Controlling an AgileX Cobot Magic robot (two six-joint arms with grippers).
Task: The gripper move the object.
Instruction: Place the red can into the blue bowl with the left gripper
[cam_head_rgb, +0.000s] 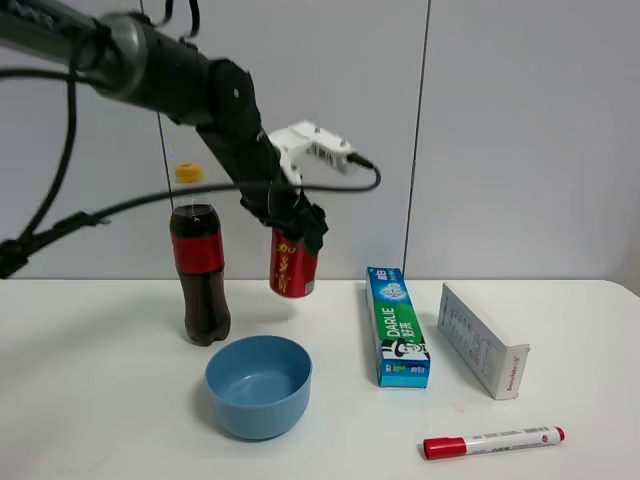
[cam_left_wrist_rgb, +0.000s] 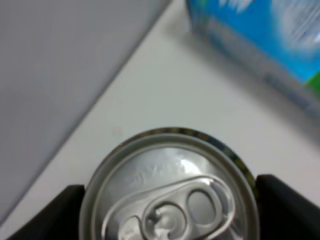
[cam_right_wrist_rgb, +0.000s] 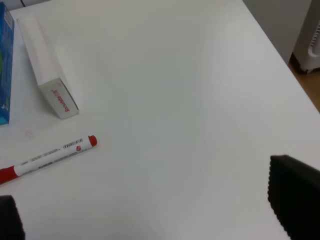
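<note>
the left end effector is clenched on the small red drink can with yellow characters, which hangs tilted in the air just above and behind the blue plastic bowl, off the white worktop. gripped aslant, it could slip and fall into the bowl, or topple when set down. only the left wrist view shows its silver lid pinched between black fingers; the right end effector is spread, grasping nothing.

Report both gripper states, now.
Left gripper: shut on the red can.
Right gripper: open, nothing between its fingers.
</note>
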